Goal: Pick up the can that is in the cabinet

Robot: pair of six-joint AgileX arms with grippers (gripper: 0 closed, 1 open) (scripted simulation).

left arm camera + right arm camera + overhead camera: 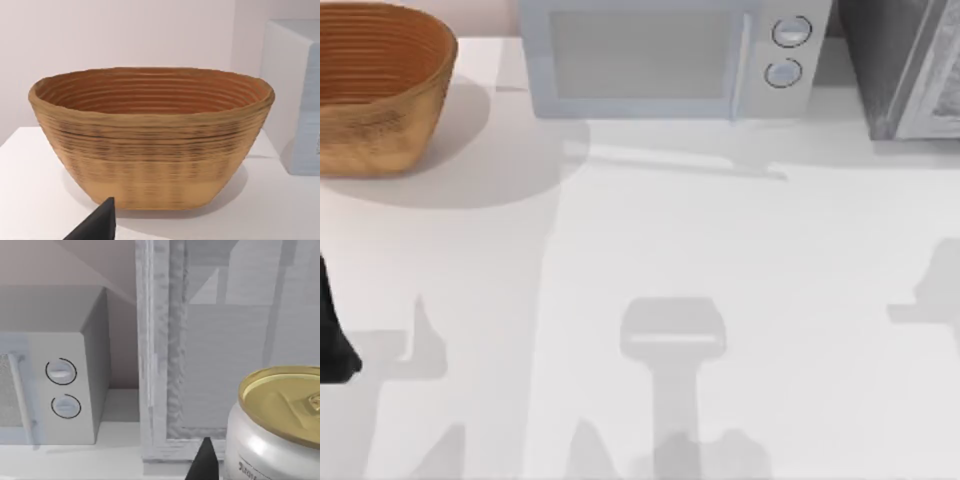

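The can (pixel 280 425), silver with a gold lid, stands upright very close to the right wrist camera. A dark tip of my right gripper (pixel 205 462) shows just beside the can's side; whether it touches the can I cannot tell. Behind the can rises the cabinet (pixel 160 350) with its pale whitish framed panel. In the top view the cabinet (pixel 895 70) is the dark grey speckled box at the back right corner. My left arm (pixel 335 340) rests at the table's left edge, and a dark tip of its gripper (pixel 100 225) points toward the basket.
A white microwave (pixel 665 55) with two round dials stands at the back centre, just left of the cabinet. A woven brown basket (pixel 375 85) sits at the back left. Arm shadows fall across the white table (pixel 720 230).
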